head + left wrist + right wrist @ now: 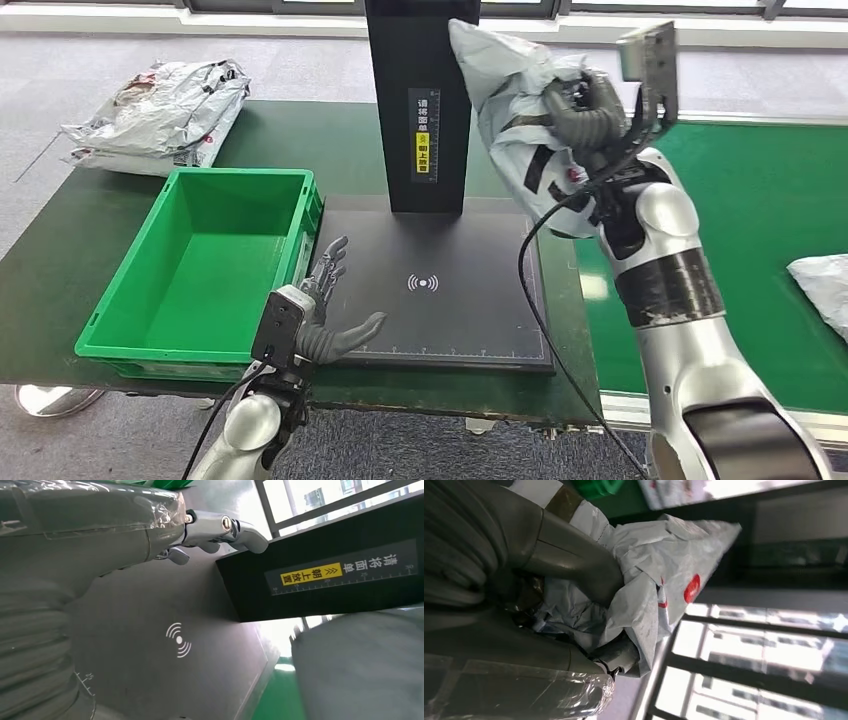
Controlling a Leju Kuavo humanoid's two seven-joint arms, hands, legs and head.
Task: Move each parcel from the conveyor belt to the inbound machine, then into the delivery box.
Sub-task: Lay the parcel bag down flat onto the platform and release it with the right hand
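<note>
The machine's black column [424, 100] carries a yellow-and-white label [424, 135] in Chinese, reading 朝上放置 on the yellow part. Its scan plate [470, 310] bears a white wireless sign [423, 283].

The parcel [515, 120] is showing crinkled, glossy grey plastic film. The delivery box [205, 265] is looking like smooth, hard green plastic. The inbound machine's plate [440, 290] is appearing matt black, and the conveyor belt [760, 215] matt green.
</note>
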